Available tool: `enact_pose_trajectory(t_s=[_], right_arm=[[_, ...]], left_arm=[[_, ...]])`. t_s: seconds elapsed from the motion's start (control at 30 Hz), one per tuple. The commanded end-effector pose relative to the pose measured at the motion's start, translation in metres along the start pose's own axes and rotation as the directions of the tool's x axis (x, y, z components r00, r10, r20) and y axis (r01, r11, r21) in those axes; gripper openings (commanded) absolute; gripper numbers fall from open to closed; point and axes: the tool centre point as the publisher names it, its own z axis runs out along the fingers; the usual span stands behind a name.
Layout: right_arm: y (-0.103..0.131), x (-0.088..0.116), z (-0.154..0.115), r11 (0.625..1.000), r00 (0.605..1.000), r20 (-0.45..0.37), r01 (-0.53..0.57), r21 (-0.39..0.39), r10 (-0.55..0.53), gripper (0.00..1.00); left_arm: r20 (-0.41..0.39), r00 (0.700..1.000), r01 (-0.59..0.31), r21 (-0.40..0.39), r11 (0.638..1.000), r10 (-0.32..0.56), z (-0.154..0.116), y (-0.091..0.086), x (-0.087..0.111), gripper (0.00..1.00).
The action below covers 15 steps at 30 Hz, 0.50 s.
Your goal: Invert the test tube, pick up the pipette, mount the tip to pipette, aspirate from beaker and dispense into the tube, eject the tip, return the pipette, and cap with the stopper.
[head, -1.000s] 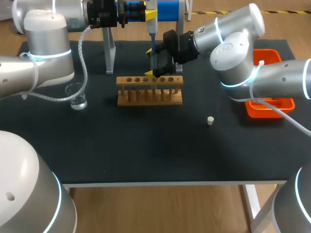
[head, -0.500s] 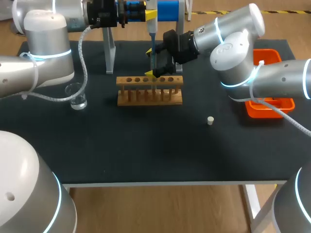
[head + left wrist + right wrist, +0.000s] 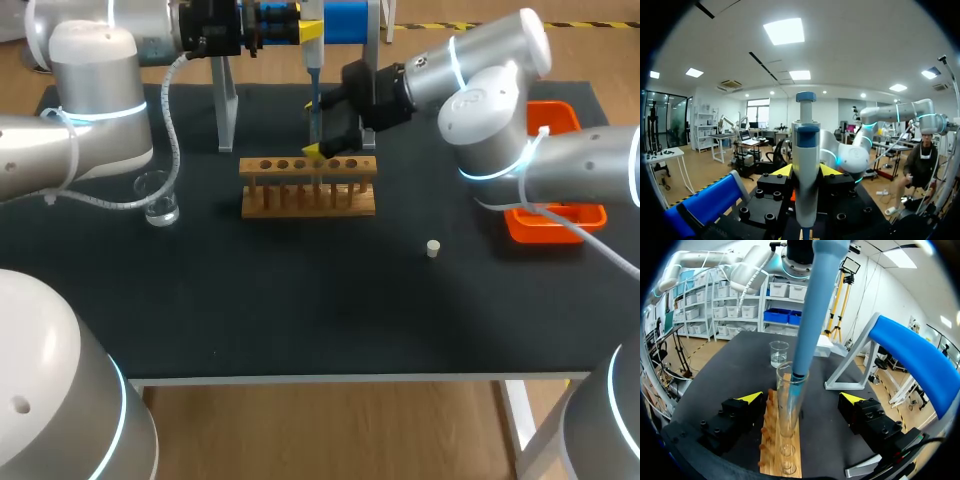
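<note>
On the black table (image 3: 300, 300), nearest to the front edge, a small white stopper (image 3: 433, 248) is seen lying alone, well apart from the other things. To the right, an orange tray (image 3: 560, 222) is placed near the table's edge. At the left, a glass beaker (image 3: 158, 198) with a little clear liquid is found standing upright.

In the middle, a wooden rack (image 3: 308, 198) with a row of holes is placed. A test tube (image 3: 788, 410) is held upright in one of its holes, mouth up. The right gripper (image 3: 801, 398) is positioned around the tube, but its yellow-tipped fingers are kept wide apart, one at each side, and the glass is not touched by them.

Above the tube, the pipette (image 3: 805, 135) is held vertical, and its blue lower end is lowered into the tube's mouth. The pipette body is clamped from both sides by the left gripper (image 3: 806, 170). Behind the rack, a blue holder (image 3: 345, 18) on a grey stand is seen.
</note>
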Motion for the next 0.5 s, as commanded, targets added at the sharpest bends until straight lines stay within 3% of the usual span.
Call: enact_pose_trajectory(t_s=[0.03,0.5], right_arm=[[0.000,0.002,-0.017,1.000,1.000,-0.001,0.003,-0.006,-0.003,1.00],[-0.005,0.001,-0.058,0.999,1.000,0.021,-0.004,-0.050,0.005,1.00]], left_arm=[[0.003,1.000,-0.002,0.002,1.000,0.001,0.001,0.000,0.000,0.00],[0.003,1.000,-0.002,0.002,1.000,0.001,0.001,0.000,0.000,0.00]])
